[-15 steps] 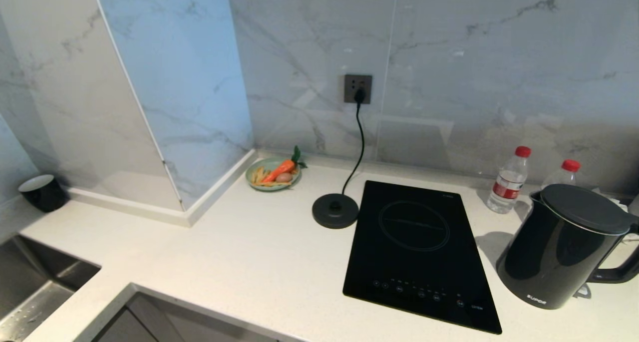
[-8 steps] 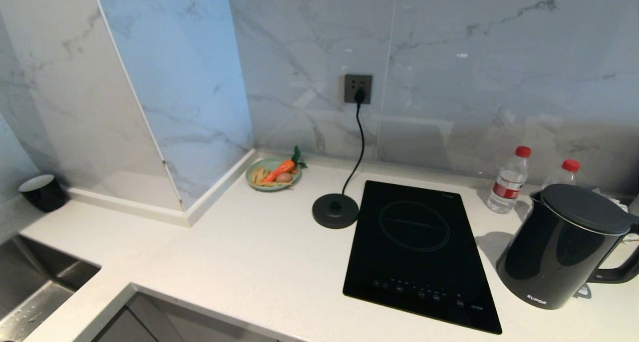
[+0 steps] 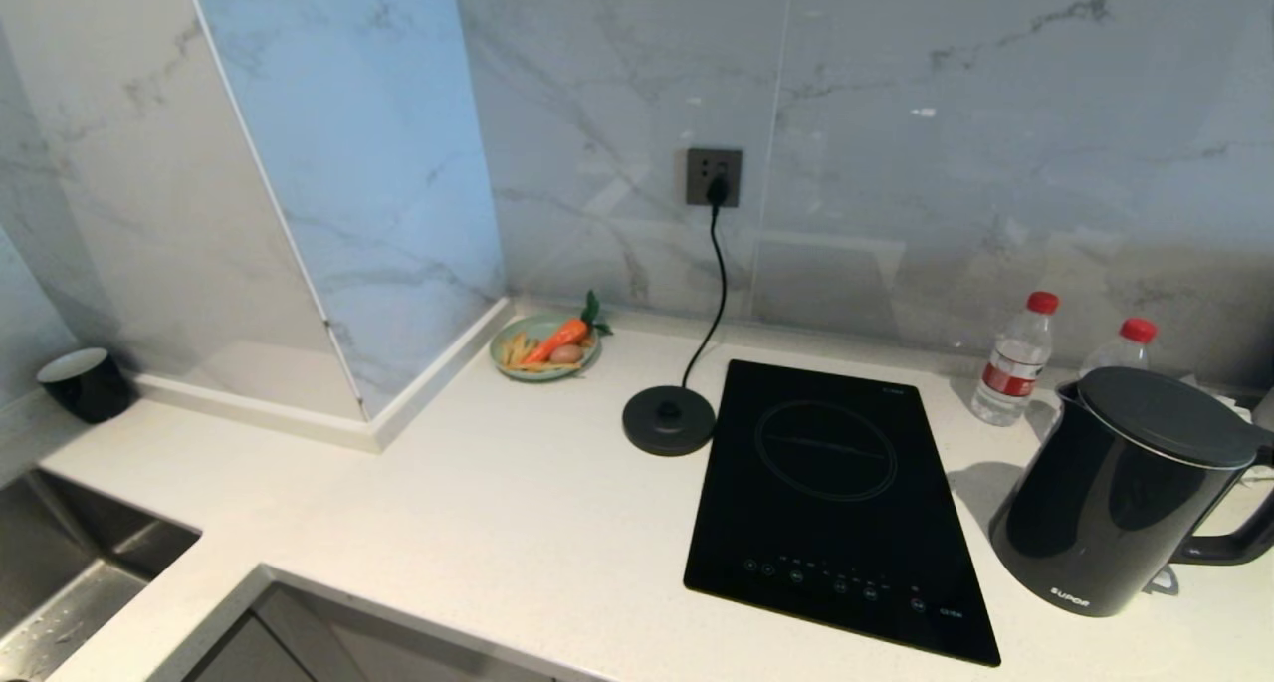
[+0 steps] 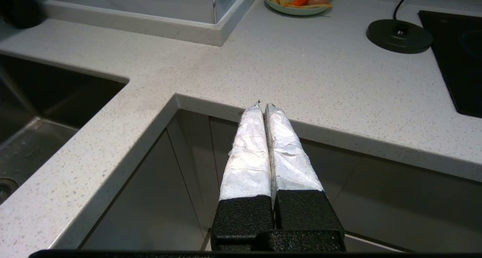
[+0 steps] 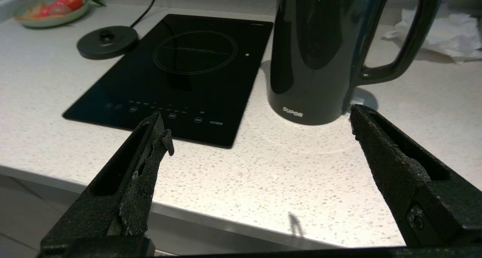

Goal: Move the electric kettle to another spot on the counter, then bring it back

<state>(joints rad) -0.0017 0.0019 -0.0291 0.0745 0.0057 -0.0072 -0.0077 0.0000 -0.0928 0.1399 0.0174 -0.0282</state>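
Black electric kettle (image 3: pixel 1120 493) sits unmoved near the bench's (image 3: pixel 518 503) right front edge, off its base (nothing has shifted). Right gripper (image 5: pixel 260 133) waits spread wide before it; left gripper (image 4: pixel 263 109) is closed on nothing, so the return looks unstarted

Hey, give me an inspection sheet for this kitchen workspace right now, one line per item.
Surface: white speckled counter, with an inset black cooktop.
Job's things: electric kettle upright on the counter, right of the cooktop, off its base disc.
Clutter: plate of food near the wall; two red-capped bottles behind the kettle; black cup far left; crumpled paper beyond the kettle's handle.
Grippers: left gripper in front of the counter edge, jaws together, empty; right gripper before the kettle, jaws wide apart, touching nothing.
Cables: base cord plugged into the wall socket.
Surroundings: marble-look wall; sink at left.
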